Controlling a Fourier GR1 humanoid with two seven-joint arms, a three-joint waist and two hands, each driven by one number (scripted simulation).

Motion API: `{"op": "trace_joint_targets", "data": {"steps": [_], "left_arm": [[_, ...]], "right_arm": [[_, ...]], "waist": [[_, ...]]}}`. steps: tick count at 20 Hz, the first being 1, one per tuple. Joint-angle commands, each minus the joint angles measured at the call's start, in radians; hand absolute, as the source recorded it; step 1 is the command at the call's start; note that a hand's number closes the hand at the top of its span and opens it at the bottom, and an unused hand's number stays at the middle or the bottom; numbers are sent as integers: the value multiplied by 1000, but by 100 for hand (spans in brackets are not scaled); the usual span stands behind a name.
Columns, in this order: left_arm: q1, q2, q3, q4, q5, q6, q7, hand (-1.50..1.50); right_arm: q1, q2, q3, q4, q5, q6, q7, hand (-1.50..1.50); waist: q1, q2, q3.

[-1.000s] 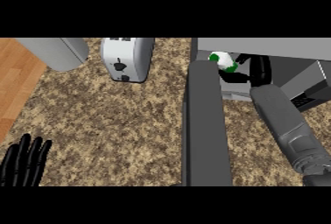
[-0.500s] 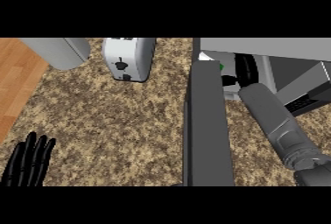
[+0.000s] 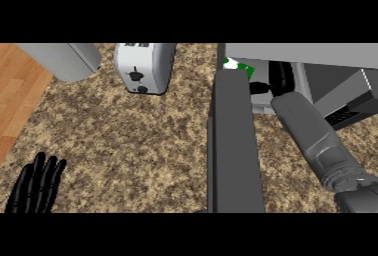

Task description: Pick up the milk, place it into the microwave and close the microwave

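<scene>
The milk [image 3: 238, 66], a white and green carton, shows just inside the microwave [image 3: 310, 52] opening at the top, partly hidden by the microwave's top and the door. My right hand [image 3: 276, 80] reaches into the opening right beside the carton and is clear of it, mostly hidden under the top edge. The grey right forearm [image 3: 314, 137] runs down to the lower right. The microwave door [image 3: 235, 150] stands open, seen edge-on as a dark grey slab down the middle. My left hand [image 3: 37, 185] rests open at the lower left, fingers up.
A silver toaster [image 3: 144, 67] stands at the back, left of the door. A grey rounded appliance [image 3: 63, 60] sits at the back left. The speckled counter ends at the left, where a wooden surface [image 3: 18, 100] begins.
My right arm has pushed forward and left into the microwave, and the milk has shifted left along the opening. The left hand has moved slightly to the right.
</scene>
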State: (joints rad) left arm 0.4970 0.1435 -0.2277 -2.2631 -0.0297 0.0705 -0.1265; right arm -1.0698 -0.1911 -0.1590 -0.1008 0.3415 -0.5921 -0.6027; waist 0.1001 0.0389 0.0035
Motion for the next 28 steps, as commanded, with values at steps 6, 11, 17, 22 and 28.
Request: {"op": "trace_joint_targets", "data": {"steps": [6,11,17,22,28], "left_arm": [[8,2,-15,-18,-26,3,16,-150],[40,-20,-84,-38,-70,17,8,-150],[51,-39,-113,-22,-116,44,8,-150],[55,-27,-100,-33,-105,36,7,-150],[73,-64,-160,5,-140,66,-32,-150]], "right_arm": [[6,-23,-47,-15,-34,-45,-34,-150],[44,-60,-79,-39,-60,-34,-107,-150],[62,-113,-101,-28,-78,60,-130,-150],[74,-106,-131,-31,-115,188,-165,-150],[98,-133,-159,-33,-150,343,-186,-150]], "waist": [[-5,-2,0],[-13,-5,1],[-29,-11,0],[-38,-16,0],[-51,-23,-1]]}}
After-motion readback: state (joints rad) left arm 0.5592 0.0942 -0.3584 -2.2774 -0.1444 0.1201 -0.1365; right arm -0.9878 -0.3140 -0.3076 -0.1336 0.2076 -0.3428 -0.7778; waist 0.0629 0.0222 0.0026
